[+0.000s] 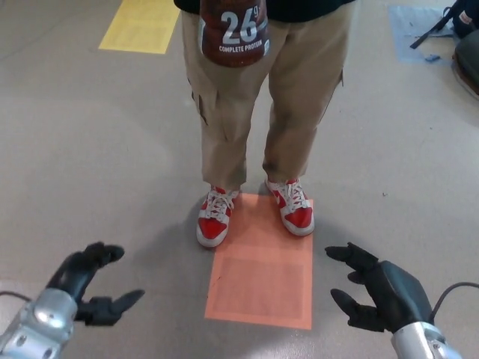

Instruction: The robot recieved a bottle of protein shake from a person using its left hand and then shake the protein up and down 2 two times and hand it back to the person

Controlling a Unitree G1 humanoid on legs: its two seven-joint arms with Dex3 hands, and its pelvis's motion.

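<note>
A grey speckled floor [90, 142] carries an orange rectangular mat [262, 280] and, far left, a yellow rectangular mat [141, 25], where a person in khaki trousers [269, 90] and red-and-white sneakers [215, 218] stands with the dark red protein shake bottle [235, 28], reading "26" and "COMPLETE PROTEIN", at the waist, well apart from the black left hand [84, 284] and black right hand [378, 294], both near, spread and empty.

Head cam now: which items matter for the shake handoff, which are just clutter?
Job:
protein shake bottle, with the person
left hand, open, empty
right hand, open

Clutter:
orange floor mat
yellow floor mat
black bag

Smooth grey floor [97, 142] bearing an orange mat [262, 280], a yellow mat [142, 26] and a blue patch [415, 30].
</note>
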